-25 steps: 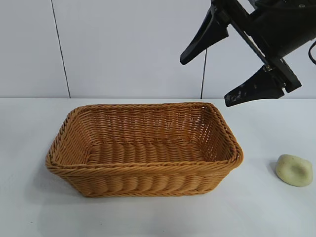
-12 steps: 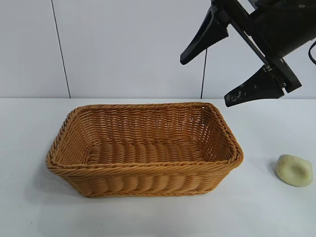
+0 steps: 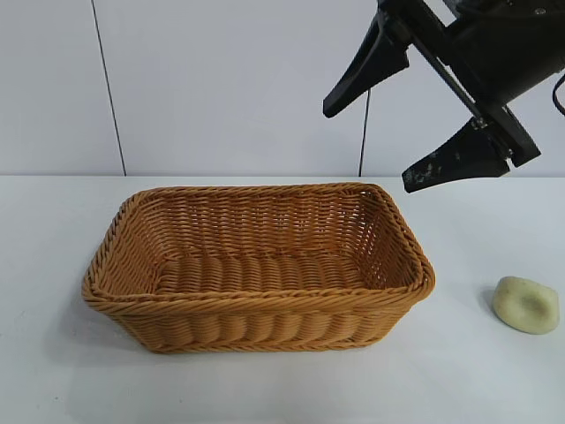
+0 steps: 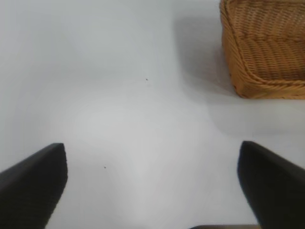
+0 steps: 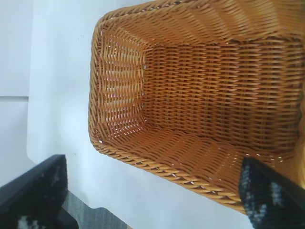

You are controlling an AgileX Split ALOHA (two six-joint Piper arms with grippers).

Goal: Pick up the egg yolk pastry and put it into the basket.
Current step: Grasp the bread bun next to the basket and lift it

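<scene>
On the white table (image 3: 53,265) in the exterior view, the egg yolk pastry (image 3: 525,305) lies near the right edge of the picture, well apart from the basket (image 3: 256,305) and to its right. The right gripper (image 3: 380,132) hangs high above the basket's far right corner, with its two black fingers (image 3: 366,66) spread wide and nothing between them; the pastry sits well below it and off to the right, on the table, with no contact. The pastry's long axis runs roughly across the picture, tilted slightly, and the shallow dent in its upper face is turned toward the camera. The basket stands upright with its long side across the picture and its interior holds nothing. In the left wrist view, the left gripper (image 4: 152,186) is over bare table, fingers (image 4: 33,183) set far apart and holding nothing; one corner of the basket (image 4: 267,52) shows farther off, and the pastry does not appear in this view. In the right wrist view, the right gripper (image 5: 152,191) looks down into the basket (image 5: 200,86), its speckled fingers (image 5: 271,195) wide apart on either side of the near braided rim, not touching the wicker; the pastry is out of this view.
</scene>
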